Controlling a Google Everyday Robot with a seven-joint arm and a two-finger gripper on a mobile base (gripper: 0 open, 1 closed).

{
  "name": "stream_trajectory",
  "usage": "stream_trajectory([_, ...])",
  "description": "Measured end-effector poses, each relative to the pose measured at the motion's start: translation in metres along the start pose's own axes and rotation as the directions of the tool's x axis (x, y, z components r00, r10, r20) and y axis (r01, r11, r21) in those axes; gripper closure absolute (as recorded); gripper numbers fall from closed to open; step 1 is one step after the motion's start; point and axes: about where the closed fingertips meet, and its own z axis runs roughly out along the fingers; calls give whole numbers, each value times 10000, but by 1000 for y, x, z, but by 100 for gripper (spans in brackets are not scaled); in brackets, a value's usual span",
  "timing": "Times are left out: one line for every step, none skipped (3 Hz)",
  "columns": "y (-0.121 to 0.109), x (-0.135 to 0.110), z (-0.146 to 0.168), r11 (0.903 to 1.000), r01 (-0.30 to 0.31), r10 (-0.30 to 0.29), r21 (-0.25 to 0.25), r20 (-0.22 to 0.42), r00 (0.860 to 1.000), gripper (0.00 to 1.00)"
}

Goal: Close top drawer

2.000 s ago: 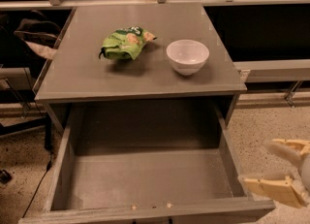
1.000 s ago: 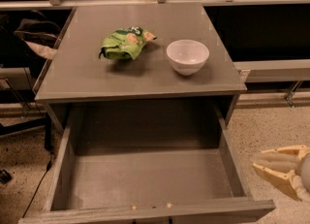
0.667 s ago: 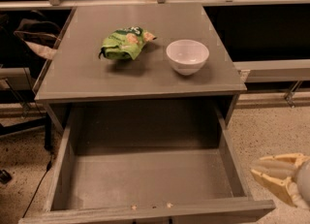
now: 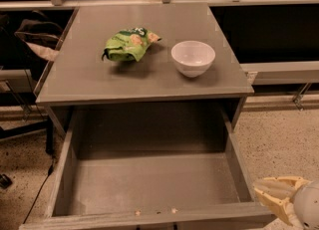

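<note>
Grey wood fills most of our view: the top drawer (image 4: 154, 181) stands pulled far out of the bench (image 4: 84, 77). Its floor and side walls lie exposed below the bench top, and its front wall sits at the very bottom edge of the view. The outer face and handle are hidden from us. We judge the task as not yet under way, since none of the closing is done and the whole travel back into the bench is left.

Our gripper (image 4: 273, 196) hangs low at the right, just beside the drawer's front right corner and outside it, above the speckled floor (image 4: 279, 139). We see no contact with the wood. It is shut, and it carries nothing that we can see. What is left, as we read it, is to bring the gripper onto the front panel and push straight toward the bench until the panel sits flush.

On the bench top lie a green snack bag (image 4: 128, 44) and, to its right, an upright white bowl (image 4: 193, 57). Both are back from the front edge and out of the drawer's path. Inside the drawer we make out only a few pale specks (image 4: 173, 210) near the front wall, too small to block anything. To the left, a dark bag (image 4: 30, 32) and a cable (image 4: 42, 189) on the floor are beside the drawer, not in its way.
</note>
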Motion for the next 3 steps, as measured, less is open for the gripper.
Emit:
stream_trajectory([2, 14, 7, 9997, -235, 235, -44, -76, 9997, 100])
stream_trajectory([10, 33, 12, 9983, -547, 540, -207, -342, 9980, 100])
stream_trajectory([16, 50, 14, 9959, -856, 836, -304, -611, 9946, 100])
